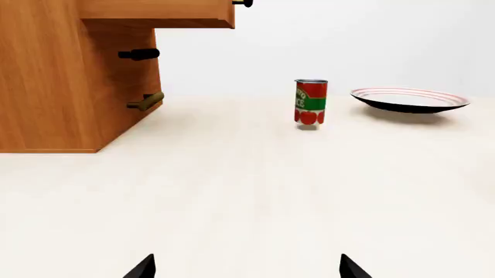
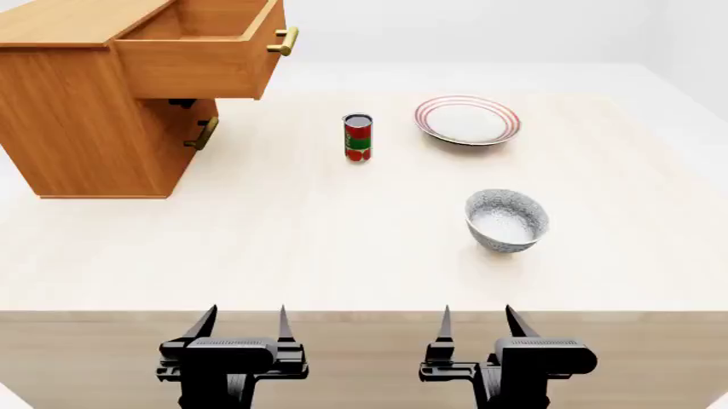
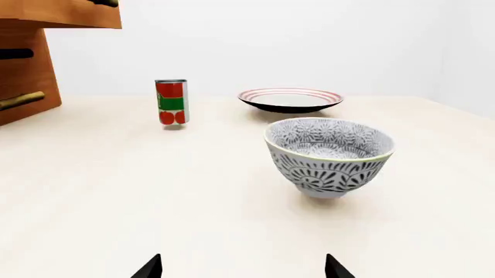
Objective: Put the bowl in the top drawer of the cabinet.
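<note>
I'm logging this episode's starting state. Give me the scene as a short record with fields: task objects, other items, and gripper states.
bowl: upright on the table, on the robot's right side, free of both grippers
top drawer: pulled open, nothing visible in the part of its inside that shows
cabinet: on the table's far left
lower drawer: closed
can: standing between cabinet and plate
plate: beyond the bowl, red-ringed
left gripper: open, holding nothing, at the near table edge
right gripper: open, holding nothing, nearest the bowl

Head view looks down; both wrist views, low and forward, share the can [image 1: 310,103].
</note>
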